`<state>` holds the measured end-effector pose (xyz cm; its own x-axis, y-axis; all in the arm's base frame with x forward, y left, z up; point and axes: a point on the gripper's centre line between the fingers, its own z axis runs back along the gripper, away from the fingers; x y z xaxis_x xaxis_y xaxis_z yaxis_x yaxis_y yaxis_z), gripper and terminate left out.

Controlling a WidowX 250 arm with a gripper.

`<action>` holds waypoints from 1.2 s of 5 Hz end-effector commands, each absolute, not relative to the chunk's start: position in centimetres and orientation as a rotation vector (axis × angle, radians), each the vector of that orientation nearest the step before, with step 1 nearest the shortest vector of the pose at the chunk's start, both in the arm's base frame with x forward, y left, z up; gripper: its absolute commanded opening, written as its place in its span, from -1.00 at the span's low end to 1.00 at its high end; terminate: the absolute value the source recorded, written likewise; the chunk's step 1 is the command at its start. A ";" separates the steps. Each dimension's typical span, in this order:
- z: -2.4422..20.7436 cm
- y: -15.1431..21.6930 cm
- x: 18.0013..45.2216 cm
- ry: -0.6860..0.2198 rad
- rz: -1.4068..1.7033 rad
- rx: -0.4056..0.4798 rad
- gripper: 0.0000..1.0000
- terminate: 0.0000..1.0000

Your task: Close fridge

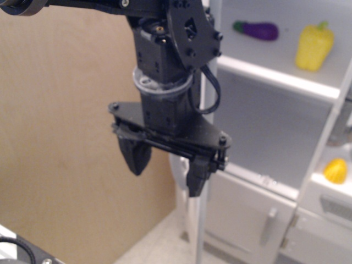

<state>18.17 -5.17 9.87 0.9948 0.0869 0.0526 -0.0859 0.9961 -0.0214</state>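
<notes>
The white fridge stands open at the right, its white shelves showing. A purple toy eggplant and a yellow toy pepper lie on the upper shelf. The open door is seen edge-on as a thin white vertical strip, with part of a pale handle on its left side. My black gripper hangs in front of the door edge, pointing down. It is open and empty. Its right finger overlaps the door edge; I cannot tell whether it touches it.
A smaller white lower door with a short silver handle sits below the open compartment. A yellow toy rests on a white unit at the far right. A brown board wall fills the left. A speckled floor lies below.
</notes>
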 end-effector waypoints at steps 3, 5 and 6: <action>10.1 -4.0 22.3 -0.076 0.131 0.004 1.00 -1.00; 10.1 -3.1 24.7 -0.090 0.130 0.018 1.00 -1.00; 10.6 -3.5 26.4 -0.102 0.153 0.011 1.00 -1.00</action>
